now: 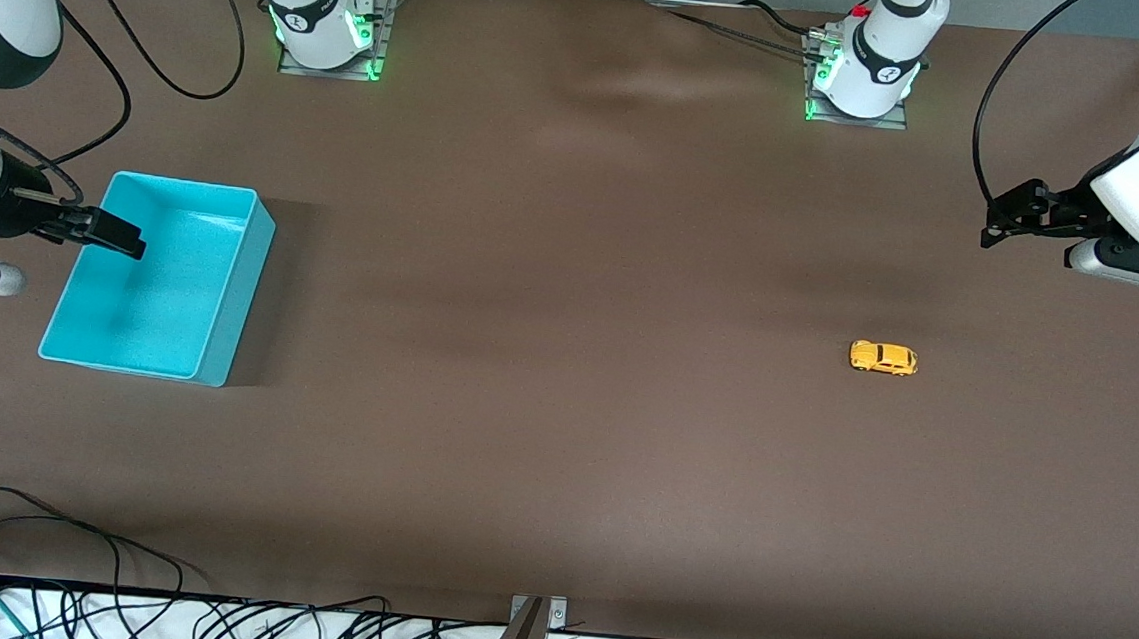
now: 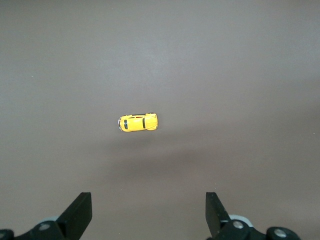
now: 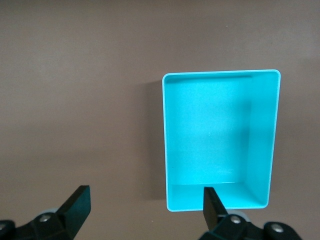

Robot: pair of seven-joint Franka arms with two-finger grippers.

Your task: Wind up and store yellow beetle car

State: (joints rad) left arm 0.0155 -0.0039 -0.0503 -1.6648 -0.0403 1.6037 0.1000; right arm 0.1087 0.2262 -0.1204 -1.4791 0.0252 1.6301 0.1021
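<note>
A: How far along does the job look?

B: Hardly begun, I'd judge. The tiny yellow-orange toy beetle car with dark windows [image 1: 883,357] sits on its wheels on the plain brown bench [image 1: 561,439], toward the left arm's end, with nothing touching it. No winding shows, and the storing is not done.

A: And the container?

B: The rectangular turquoise plastic bin [image 1: 228,336] stands toward the right arm's end of the bench, well apart from the car. It is empty; the right wrist view shows only its bare floor.

A: Where are the grippers?

B: The left gripper [image 1: 999,221] hangs over bare bench at its own end, with the car nearer to the front camera than the spot beneath it. Its fingers stand wide apart and hold nothing. The right gripper [image 1: 119,233] hovers over the edge of the bin, fingers likewise spread and empty; that arm looks to be waiting.

A: So what is left?

B: Everything, by my reading: grasp the car, wind it up, carry it over and set it inside the bin.
</note>
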